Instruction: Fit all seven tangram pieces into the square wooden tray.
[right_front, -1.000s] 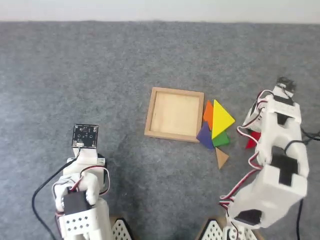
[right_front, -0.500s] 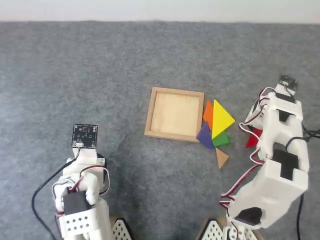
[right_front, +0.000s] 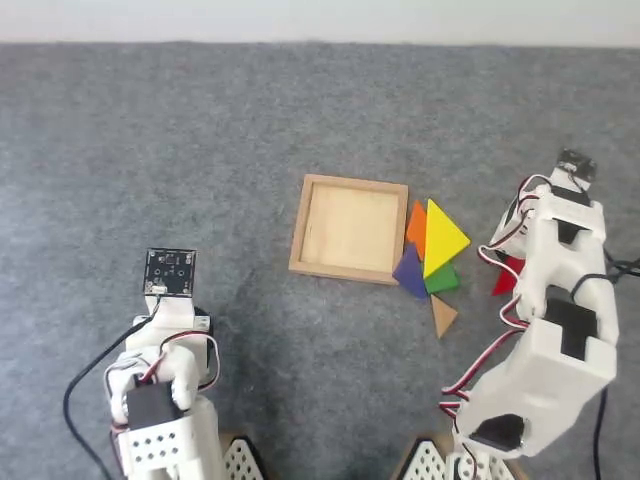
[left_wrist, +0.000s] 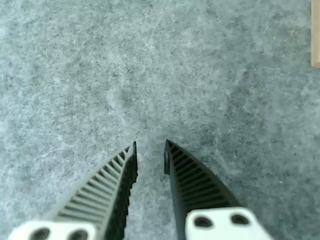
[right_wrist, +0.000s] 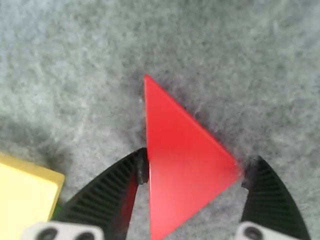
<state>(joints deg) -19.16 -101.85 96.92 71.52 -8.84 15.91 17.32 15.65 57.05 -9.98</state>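
Observation:
The square wooden tray (right_front: 300, 225) lies mid-table with nothing in it. Against its right side cluster a yellow triangle (right_front: 442, 238), an orange piece (right_front: 416, 226), a blue-purple piece (right_front: 409, 270) and a green piece (right_front: 443, 279). A tan triangle (right_front: 442, 315) lies just below them. The red triangle (right_front: 505, 275) rests flat on the carpet farther right, partly under the right arm. My right gripper (right_wrist: 195, 167) is open and low over the red triangle (right_wrist: 185, 155), one finger on each side of it. My left gripper (left_wrist: 150, 147) hovers over bare carpet, fingers slightly apart and holding nothing.
Grey carpet covers the table. The left arm (right_front: 165, 370) stands at the front left, far from the tray, whose edge (left_wrist: 315, 35) shows in the left wrist view. A corner of the yellow triangle (right_wrist: 25, 192) lies close beside my right gripper.
The right arm shifted slightly over the red triangle a second ago and has since kept still. The left arm and the pieces have not moved.

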